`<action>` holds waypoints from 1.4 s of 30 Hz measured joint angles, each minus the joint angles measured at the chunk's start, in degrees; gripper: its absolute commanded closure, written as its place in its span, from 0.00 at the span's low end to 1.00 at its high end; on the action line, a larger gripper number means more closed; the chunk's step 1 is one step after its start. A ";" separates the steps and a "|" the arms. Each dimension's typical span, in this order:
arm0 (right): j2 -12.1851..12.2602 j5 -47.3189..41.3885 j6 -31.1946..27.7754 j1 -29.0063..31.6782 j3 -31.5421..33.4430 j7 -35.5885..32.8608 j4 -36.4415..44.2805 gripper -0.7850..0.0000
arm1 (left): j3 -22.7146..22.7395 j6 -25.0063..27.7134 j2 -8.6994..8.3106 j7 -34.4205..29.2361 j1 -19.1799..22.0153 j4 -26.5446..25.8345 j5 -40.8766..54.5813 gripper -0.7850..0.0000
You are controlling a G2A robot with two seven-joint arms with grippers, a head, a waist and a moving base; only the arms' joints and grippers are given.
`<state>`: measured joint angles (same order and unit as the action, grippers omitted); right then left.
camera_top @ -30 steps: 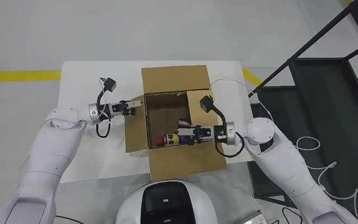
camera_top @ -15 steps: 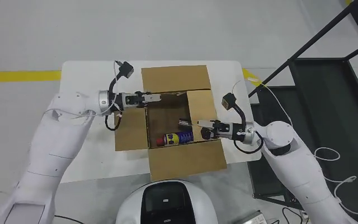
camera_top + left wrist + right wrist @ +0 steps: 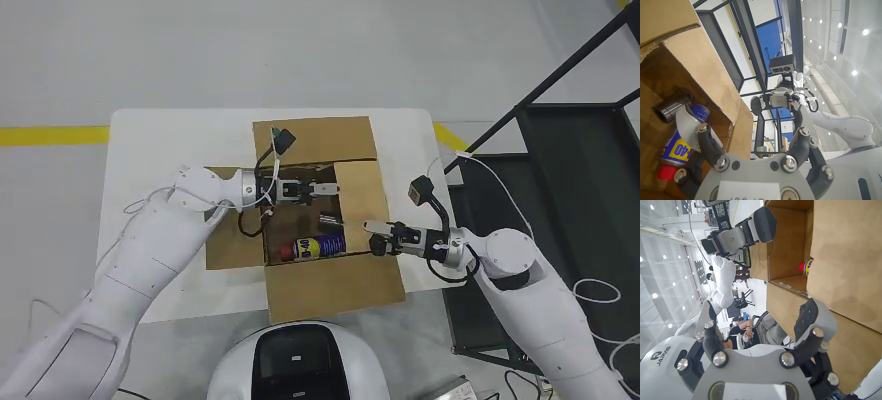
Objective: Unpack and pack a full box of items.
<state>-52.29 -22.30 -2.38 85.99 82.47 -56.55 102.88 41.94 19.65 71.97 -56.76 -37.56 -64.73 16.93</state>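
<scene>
I'm hovering my left hand (image 3: 325, 188) inside the open cardboard box (image 3: 315, 135) on the counter (image 3: 160, 140), spread wide w/ nothing in it. The steel sleeve (image 3: 671, 109) is lying just past one fingertip, and the spray can (image 3: 677, 149) is right beside it at the bottom. My right hand (image 3: 372, 228) is hanging spread and empty by the right flap (image 3: 362, 195). I reckon I'm going for the right flap next, to push it outward. Best approach: pushing from its inner edge, and moving slowly so I'm not snagging cardboard.
</scene>
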 measured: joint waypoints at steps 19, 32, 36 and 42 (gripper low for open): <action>-0.07 0.20 0.05 1.14 0.25 1.75 0.44 0.00 | -3.43 -5.40 2.36 8.03 0.55 -1.98 -3.06 0.00; 0.08 0.27 1.77 3.05 0.15 -0.62 3.61 0.00 | -10.38 0.33 9.88 18.24 4.59 14.57 -1.62 0.00; 0.12 1.54 3.37 3.81 -1.53 -2.34 5.67 0.00 | -11.23 4.75 12.32 17.65 5.81 20.01 1.03 0.00; -0.03 2.92 4.68 3.76 -4.97 -4.05 6.71 0.00 | -10.04 12.80 14.33 14.37 6.93 23.47 6.21 0.00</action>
<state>-52.32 -19.38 2.31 89.75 77.50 -60.60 109.59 31.90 32.45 86.31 -42.39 -30.63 -41.26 23.14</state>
